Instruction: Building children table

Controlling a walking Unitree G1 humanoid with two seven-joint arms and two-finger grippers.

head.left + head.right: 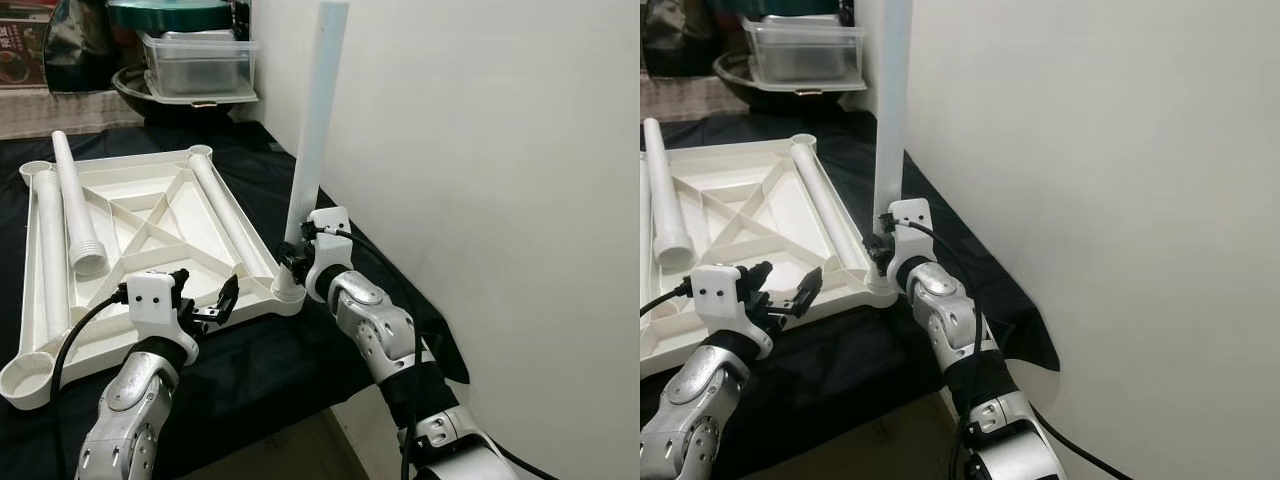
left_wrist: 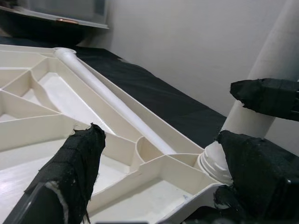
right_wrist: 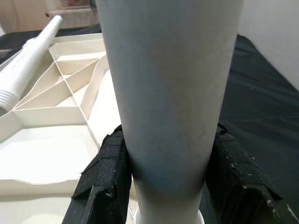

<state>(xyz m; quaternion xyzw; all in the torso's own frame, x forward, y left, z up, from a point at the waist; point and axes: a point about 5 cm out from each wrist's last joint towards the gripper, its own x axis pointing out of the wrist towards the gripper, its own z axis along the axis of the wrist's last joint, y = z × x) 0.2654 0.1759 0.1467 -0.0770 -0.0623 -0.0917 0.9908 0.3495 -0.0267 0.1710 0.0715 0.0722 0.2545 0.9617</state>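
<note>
The white plastic tabletop [image 1: 130,225] lies upside down on a black cloth. One white leg [image 1: 318,120] stands upright in the tabletop's near right corner socket [image 1: 287,290]. My right gripper [image 1: 293,262] is shut on that leg just above the socket, and its pads [image 3: 105,177] press both sides of the leg [image 3: 170,93]. My left gripper [image 1: 215,300] is open at the tabletop's front edge, a short way left of the socket, with nothing between its fingers [image 2: 70,172]. Loose legs lie on the tabletop: two on the left part [image 1: 75,200], one along the right rim [image 1: 225,215].
A white wall [image 1: 480,150] rises close on the right of the upright leg. Clear plastic containers [image 1: 198,65] and a dark bowl sit at the back. The black cloth [image 1: 260,370] hangs over the table's front edge near my arms.
</note>
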